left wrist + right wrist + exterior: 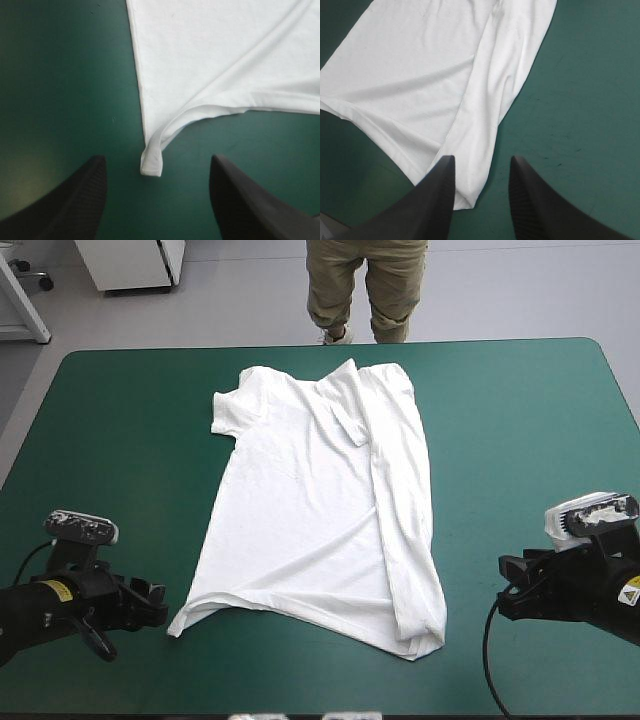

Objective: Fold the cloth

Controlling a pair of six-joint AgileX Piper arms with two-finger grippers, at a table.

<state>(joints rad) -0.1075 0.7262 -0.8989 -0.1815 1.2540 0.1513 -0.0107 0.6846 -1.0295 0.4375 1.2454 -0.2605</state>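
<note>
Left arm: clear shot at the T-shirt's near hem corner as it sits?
Probably yes. The left claw is open, and the hem corner of the T-shirt lies on the teal-green cover just ahead of its gap, with nothing in between.

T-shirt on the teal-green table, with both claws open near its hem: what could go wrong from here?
1. The near-left hem corner of the T-shirt is curled on itself just ahead of the open left claw. A pinch there might catch only the roll and slip.
2. By the open right claw the folded-over side lies in layers. The claw may grab just the top one, undoing that fold.
</note>
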